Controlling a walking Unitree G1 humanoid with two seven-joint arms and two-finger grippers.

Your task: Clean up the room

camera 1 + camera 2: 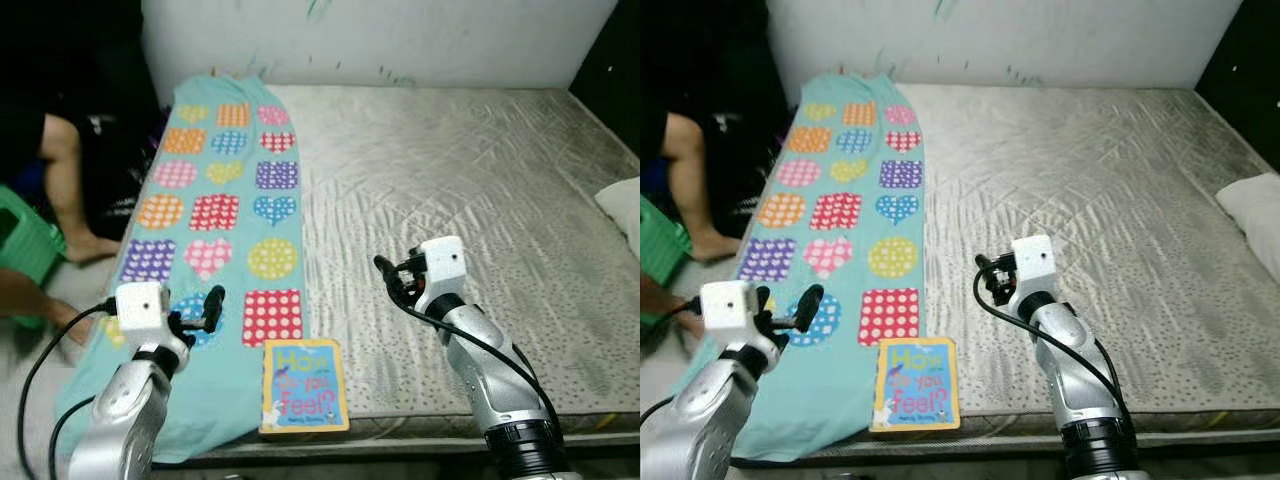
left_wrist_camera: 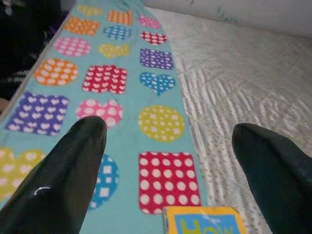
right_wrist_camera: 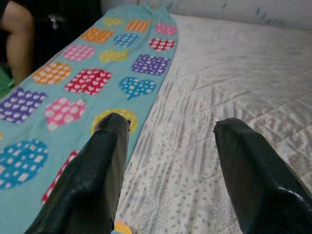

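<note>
A person's bare leg [image 1: 62, 185] beside the bed; left gripper [image 1: 207, 305], fingers wide apart and empty, above the teal patterned blanket [image 1: 225, 210]; picture book [image 1: 303, 385] at the mattress's [image 1: 470, 190] near edge, partly on the blanket; right gripper [image 1: 392, 275], likewise spread and empty; white pillow [image 1: 624, 208] far right

Person's legs [image 1: 62, 185] beside green basket [image 1: 22, 240] (left of bed).

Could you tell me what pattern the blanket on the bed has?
The blanket is teal, with polka-dotted hearts, circles and squares in many colours; clearest in the left eye view.
</note>
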